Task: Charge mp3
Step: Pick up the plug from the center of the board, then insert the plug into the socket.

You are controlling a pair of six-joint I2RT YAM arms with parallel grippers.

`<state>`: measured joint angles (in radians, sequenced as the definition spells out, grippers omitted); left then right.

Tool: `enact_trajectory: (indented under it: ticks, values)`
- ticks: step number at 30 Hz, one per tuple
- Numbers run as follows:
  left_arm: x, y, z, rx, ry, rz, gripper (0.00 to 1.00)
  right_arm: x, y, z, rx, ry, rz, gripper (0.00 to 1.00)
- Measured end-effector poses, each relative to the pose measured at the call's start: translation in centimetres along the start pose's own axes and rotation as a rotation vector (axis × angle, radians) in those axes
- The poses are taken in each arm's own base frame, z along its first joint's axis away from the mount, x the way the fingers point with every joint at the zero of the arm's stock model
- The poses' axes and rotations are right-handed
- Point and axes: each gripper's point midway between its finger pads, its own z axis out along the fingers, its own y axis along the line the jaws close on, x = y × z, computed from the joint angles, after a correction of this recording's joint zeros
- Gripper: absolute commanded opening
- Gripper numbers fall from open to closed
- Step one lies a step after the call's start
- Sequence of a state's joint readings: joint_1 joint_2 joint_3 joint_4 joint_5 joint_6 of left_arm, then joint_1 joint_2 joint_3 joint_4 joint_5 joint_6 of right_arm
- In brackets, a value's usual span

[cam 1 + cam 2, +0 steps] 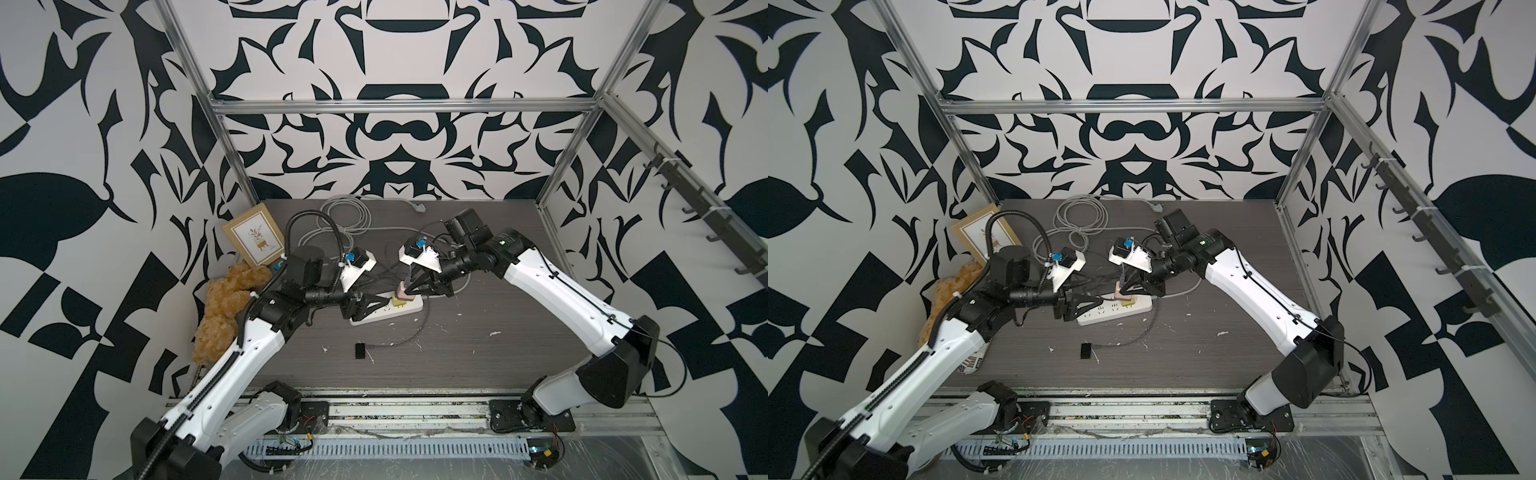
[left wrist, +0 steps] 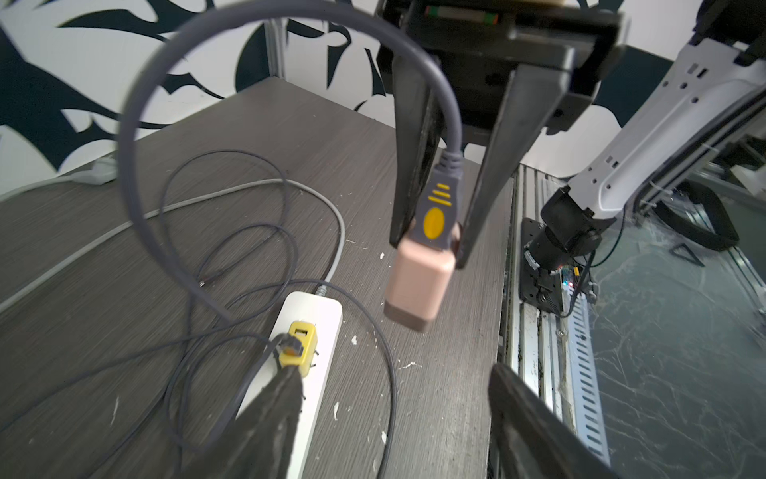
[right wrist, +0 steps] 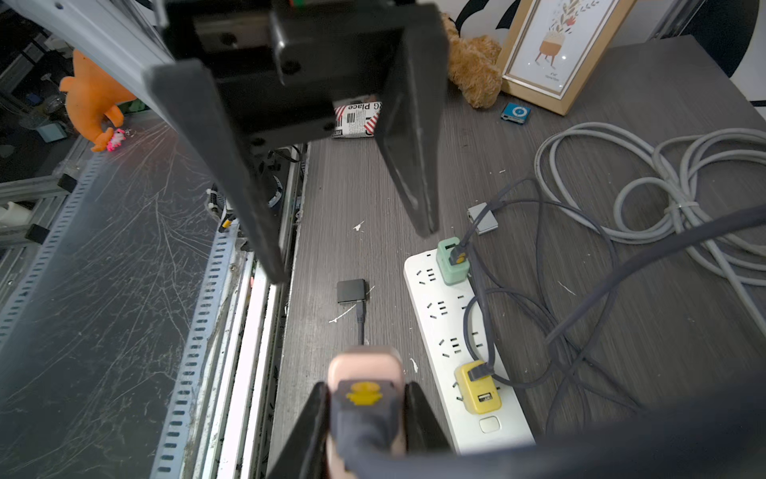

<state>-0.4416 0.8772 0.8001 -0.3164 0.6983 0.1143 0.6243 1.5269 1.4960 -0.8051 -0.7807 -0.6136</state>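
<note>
The mp3 (image 3: pixel 515 113) is a small blue square with a pale ring. It lies flat on the table by the corner of the picture frame (image 3: pixel 555 49), far from both grippers. My right gripper (image 3: pixel 367 390) is shut on a pink charger cube (image 2: pixel 414 286), which has a grey cable plug (image 2: pixel 437 215) with yellow marks in its top. The cube hangs in the air high above the white power strip (image 3: pixel 431 298). My left gripper (image 2: pixel 393 373) stands open and empty, high over the strip's end next to the yellow charger (image 2: pixel 300 344). In a top view the two grippers (image 1: pixel 380 305) (image 1: pixel 409 286) face each other.
A green charger (image 3: pixel 452 261) is plugged into the strip, with thin dark cables looping off it. A small black device (image 1: pixel 360 350) lies cabled near the front. A coiled grey cable (image 1: pixel 345 220), a teddy bear (image 1: pixel 224 307) and a striped packet (image 3: pixel 356 120) sit around the table.
</note>
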Motion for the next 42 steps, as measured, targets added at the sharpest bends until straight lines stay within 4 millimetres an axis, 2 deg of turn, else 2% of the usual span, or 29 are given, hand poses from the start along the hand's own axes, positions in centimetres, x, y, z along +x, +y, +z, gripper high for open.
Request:
enact_trajectory:
  ticks: [4, 7, 9, 15, 20, 24, 32, 37, 42]
  values:
    - [1.3, -0.9, -2.7, -0.101, -0.077, -0.122, 0.97, -0.2, -2.5, 1.9, -0.005, 0.006, 0.009, 0.00]
    - [1.5, -1.0, -4.9, -0.199, -0.144, -0.234, 1.00, -0.1, -4.4, 4.1, -0.017, 0.013, 0.013, 0.00]
    - [1.7, -0.7, -6.4, -0.274, -0.186, -0.313, 0.99, 0.5, -4.8, 5.5, -0.035, 0.031, 0.023, 0.00]
    - [3.9, 1.3, -9.8, -0.530, -0.174, -0.560, 0.99, 1.3, -3.0, 8.8, -0.109, 0.076, 0.002, 0.00]
    - [3.1, 2.2, -12.3, -0.672, -0.171, -0.604, 1.00, 1.5, -1.5, 10.7, -0.148, 0.102, -0.034, 0.00]
    - [2.0, 2.9, -13.1, -0.733, -0.154, -0.601, 0.99, 2.5, -1.5, 12.3, -0.154, 0.135, -0.051, 0.00]
    - [1.7, 3.7, -13.4, -0.786, -0.103, -0.571, 0.99, 5.7, -3.9, 15.0, -0.088, 0.198, -0.080, 0.00]
    - [1.5, 3.8, -13.7, -0.801, -0.106, -0.552, 1.00, 6.6, -5.0, 16.3, -0.076, 0.205, -0.113, 0.00]
    - [2.1, 3.8, -14.0, -0.819, -0.081, -0.545, 0.99, 6.9, -5.4, 17.0, -0.076, 0.202, -0.148, 0.00]
